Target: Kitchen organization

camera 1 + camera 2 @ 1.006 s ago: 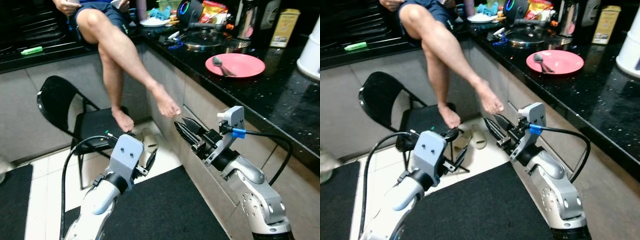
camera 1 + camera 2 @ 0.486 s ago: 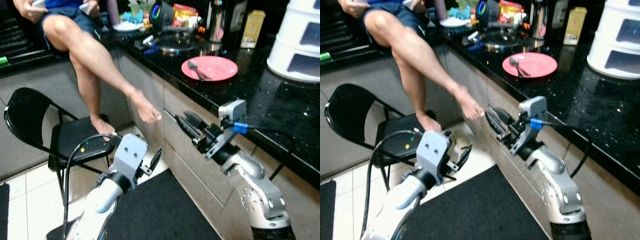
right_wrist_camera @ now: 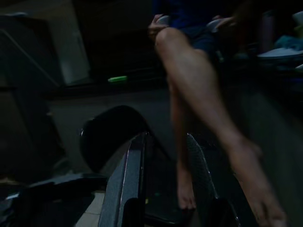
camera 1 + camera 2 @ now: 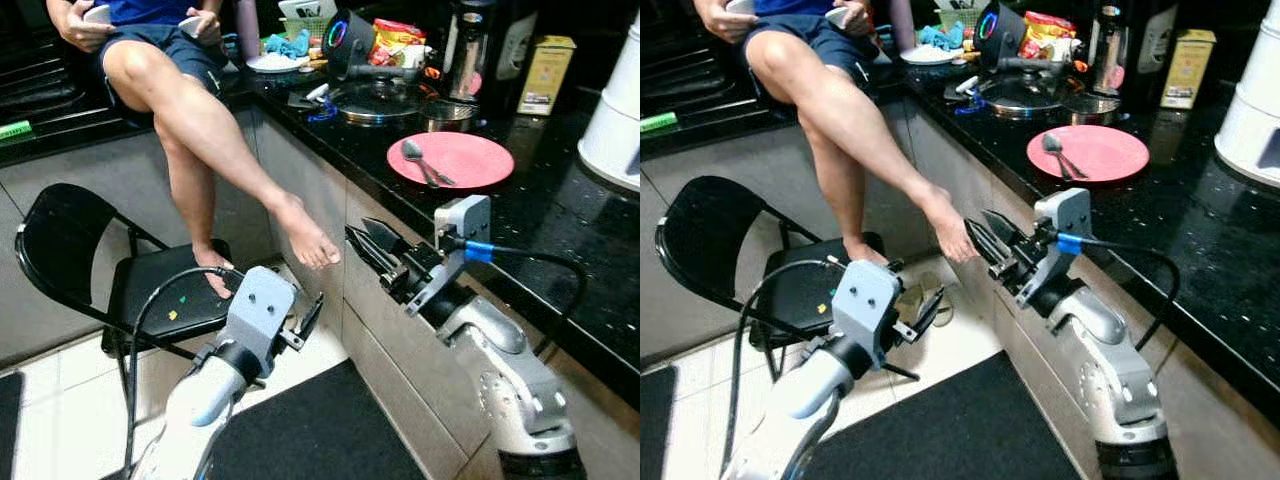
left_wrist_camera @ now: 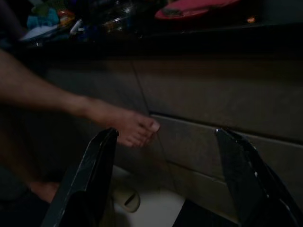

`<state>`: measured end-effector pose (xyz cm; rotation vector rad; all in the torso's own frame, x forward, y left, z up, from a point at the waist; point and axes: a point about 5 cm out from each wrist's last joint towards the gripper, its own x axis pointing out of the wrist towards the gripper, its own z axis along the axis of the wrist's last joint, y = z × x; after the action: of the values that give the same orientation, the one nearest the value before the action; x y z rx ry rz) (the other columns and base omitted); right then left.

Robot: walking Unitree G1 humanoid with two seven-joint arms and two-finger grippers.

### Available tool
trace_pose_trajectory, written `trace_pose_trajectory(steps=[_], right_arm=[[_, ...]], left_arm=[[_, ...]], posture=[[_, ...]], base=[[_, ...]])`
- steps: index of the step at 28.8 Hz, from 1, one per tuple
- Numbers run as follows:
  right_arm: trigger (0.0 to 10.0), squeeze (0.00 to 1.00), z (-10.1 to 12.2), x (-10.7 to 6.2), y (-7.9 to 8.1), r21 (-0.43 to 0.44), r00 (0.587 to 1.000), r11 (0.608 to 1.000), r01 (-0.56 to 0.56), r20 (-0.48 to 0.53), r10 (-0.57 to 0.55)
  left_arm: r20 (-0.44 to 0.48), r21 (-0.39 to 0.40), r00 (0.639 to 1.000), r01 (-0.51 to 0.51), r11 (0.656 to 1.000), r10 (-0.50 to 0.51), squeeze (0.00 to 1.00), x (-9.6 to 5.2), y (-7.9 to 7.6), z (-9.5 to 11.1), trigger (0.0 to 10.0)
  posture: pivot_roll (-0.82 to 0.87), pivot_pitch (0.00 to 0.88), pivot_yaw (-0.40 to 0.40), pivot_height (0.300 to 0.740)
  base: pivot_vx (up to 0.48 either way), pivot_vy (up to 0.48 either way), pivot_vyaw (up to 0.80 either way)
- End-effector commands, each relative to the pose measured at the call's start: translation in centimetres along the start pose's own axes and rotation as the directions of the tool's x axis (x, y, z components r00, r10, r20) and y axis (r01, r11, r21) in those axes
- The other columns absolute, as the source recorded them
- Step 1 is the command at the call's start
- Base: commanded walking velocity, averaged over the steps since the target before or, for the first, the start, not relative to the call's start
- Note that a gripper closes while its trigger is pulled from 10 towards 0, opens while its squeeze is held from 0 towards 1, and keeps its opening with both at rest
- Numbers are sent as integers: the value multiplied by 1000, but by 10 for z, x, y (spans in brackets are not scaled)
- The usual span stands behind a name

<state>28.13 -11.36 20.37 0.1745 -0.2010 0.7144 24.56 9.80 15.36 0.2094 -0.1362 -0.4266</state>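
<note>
A pink plate point(image 4: 465, 157) with a spoon point(image 4: 418, 158) on it lies on the black counter point(image 4: 560, 210) to my right. Behind it stand a lidded pot point(image 4: 385, 98), a dark jug point(image 4: 470, 50) and a yellow box point(image 4: 546, 74). My right gripper point(image 4: 362, 234) hovers in front of the counter's cabinet face, below the plate, slightly open and holding nothing; its fingers point(image 3: 135, 161) show a narrow gap. My left gripper point(image 4: 308, 318) hangs lower over the floor, wide open and empty, its fingers point(image 5: 92, 175) pointing at the cabinet drawers point(image 5: 227, 113).
A person sits on the counter, one bare foot point(image 4: 308, 238) dangling close to my right gripper, the other on a black folding chair point(image 4: 150, 290). A white stacked unit point(image 4: 615, 120) stands at the far right. A dark mat point(image 4: 330, 430) and slippers point(image 4: 930, 300) lie on the tiled floor.
The whole picture has shifted, so my head camera moved; the counter now sits further right in view. Both arms keep about the same pose and gripper openings.
</note>
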Motion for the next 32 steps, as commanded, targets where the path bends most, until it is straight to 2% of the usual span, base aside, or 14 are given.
trace_pose_trajectory(steps=[1,29,32], right_arm=[[10000,0,2,0,-1,-11,1000,1000,1,0,-1],[10000,0,-7,1,3,11,998,998,-67,-23,67],[10000,0,-6,5,5,36,997,996,-80,-3,80]], left_arm=[[-10,2,1000,11,1000,-11,0,0,-1,-2,10000],[-7,9,1000,23,1000,-23,0,2,-2,-5,10000],[-8,7,1000,25,1000,-25,0,3,-4,-6,10000]], posture=[[-37,0,27,740],[-34,0,14,740],[-33,0,16,740]], base=[[300,0,0],[306,0,0],[312,0,0]])
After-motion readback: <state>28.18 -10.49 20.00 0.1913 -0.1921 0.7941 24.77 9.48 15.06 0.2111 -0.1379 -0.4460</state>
